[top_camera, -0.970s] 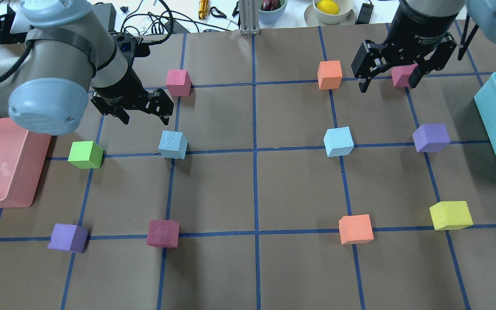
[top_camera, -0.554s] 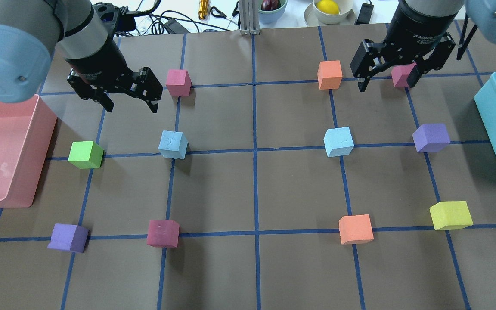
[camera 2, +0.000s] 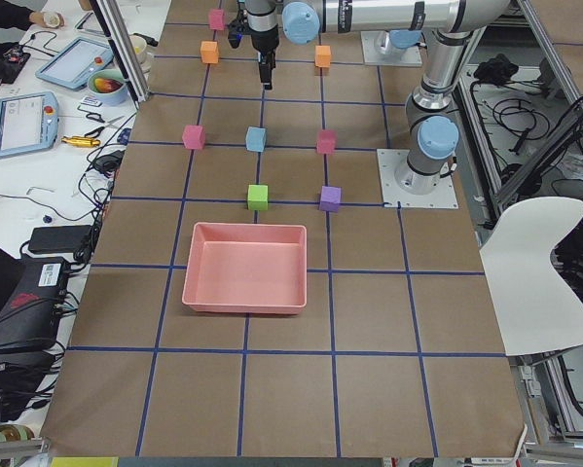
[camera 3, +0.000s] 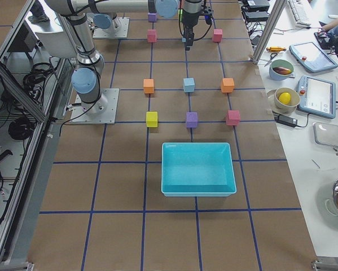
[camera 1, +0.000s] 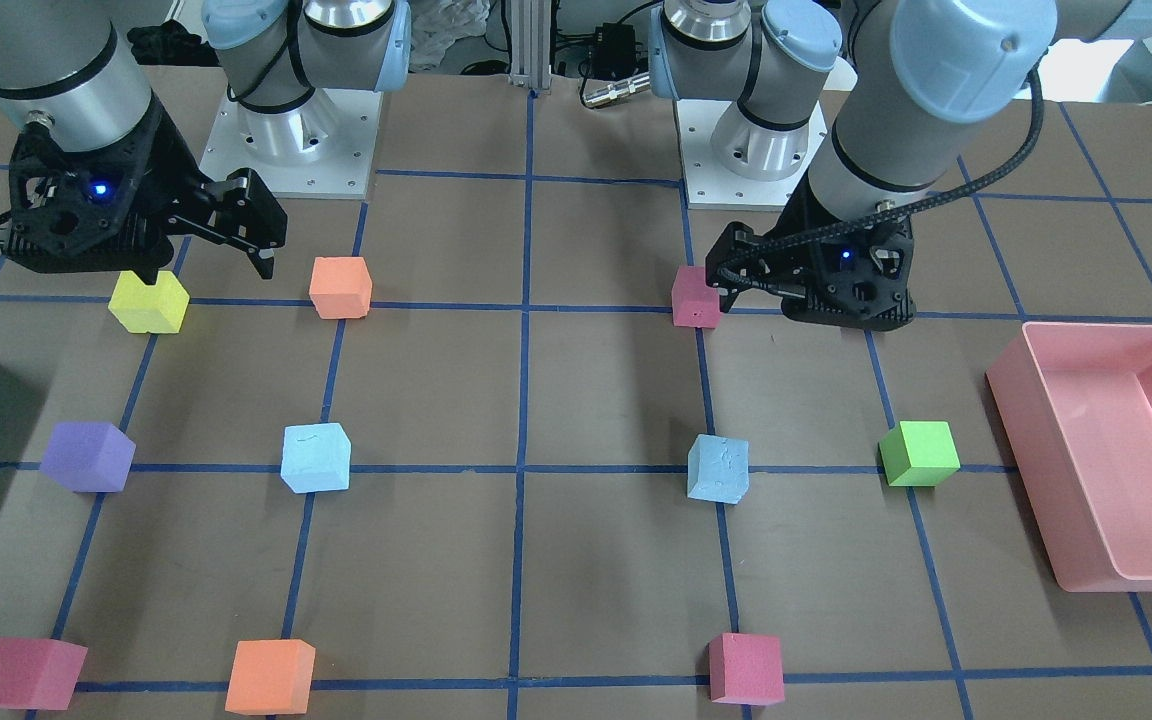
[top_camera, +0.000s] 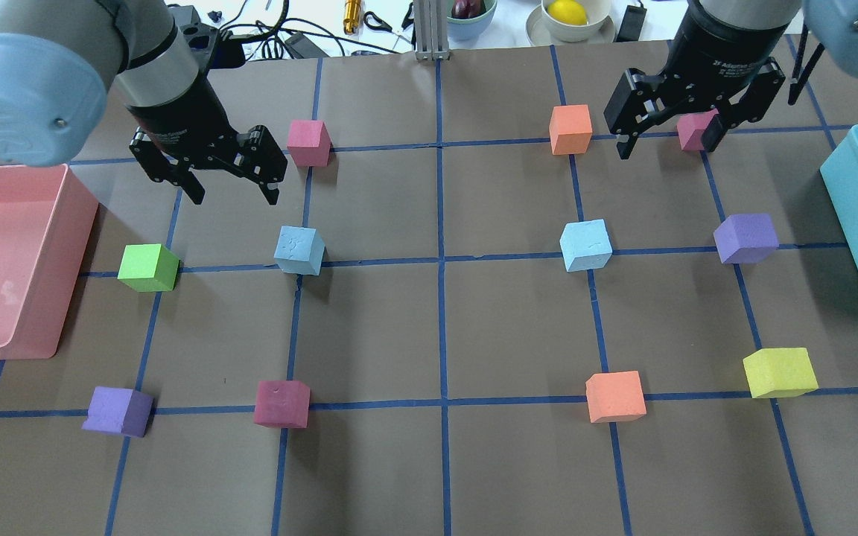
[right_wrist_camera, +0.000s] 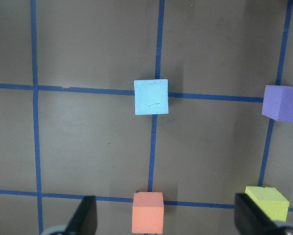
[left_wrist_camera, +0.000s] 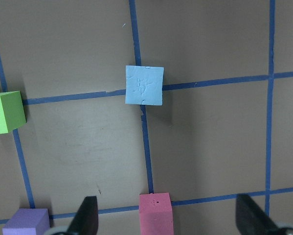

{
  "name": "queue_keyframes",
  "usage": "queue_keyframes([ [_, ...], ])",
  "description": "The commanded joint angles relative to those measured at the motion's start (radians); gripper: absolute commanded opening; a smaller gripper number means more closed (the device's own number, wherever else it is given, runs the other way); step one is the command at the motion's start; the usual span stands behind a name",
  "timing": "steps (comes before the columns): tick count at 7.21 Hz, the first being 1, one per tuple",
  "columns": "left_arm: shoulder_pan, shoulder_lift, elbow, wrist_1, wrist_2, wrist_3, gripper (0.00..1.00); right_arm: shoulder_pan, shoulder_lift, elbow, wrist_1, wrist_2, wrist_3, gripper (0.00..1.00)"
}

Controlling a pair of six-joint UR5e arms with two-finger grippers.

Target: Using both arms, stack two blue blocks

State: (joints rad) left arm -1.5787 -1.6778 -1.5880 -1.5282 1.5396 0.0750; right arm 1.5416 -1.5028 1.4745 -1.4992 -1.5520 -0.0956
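Biggest worry imo: both have to work over one spot, so if the timing's off, the left tool [top_camera: 235, 195] and right tool [top_camera: 667, 147] could clip each other near the middle of the counter [top_camera: 511, 327]. An off-centre descent would probably just shove the foam block sideways, and a crooked drop could tip the stack.

Right now both tools are spread wide, gripping nothing and touching nothing, hanging high above the counter. One blue block [top_camera: 299, 251] sits in the left half and the other blue block [top_camera: 586, 245] in the right half. Both lie flat about midway between the robot-side and far edges, well apart.
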Motion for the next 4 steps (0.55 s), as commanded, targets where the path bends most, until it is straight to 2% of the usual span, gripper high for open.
queue_keyframes([
  [1, -0.001, -0.045, -0.105, 0.264, -0.003, 0.006, 1.00, -0.002, 0.001, 0.003, 0.010, -0.013, -0.001, 1.00],
  [2, -0.004, -0.071, -0.131, 0.342, -0.001, 0.003, 1.00, -0.002, 0.001, 0.003, 0.017, -0.008, -0.001, 1.00],
  [4, -0.021, -0.115, -0.158, 0.358, 0.008, 0.009, 1.00, -0.002, 0.000, 0.012, 0.017, -0.008, -0.001, 1.00],
])
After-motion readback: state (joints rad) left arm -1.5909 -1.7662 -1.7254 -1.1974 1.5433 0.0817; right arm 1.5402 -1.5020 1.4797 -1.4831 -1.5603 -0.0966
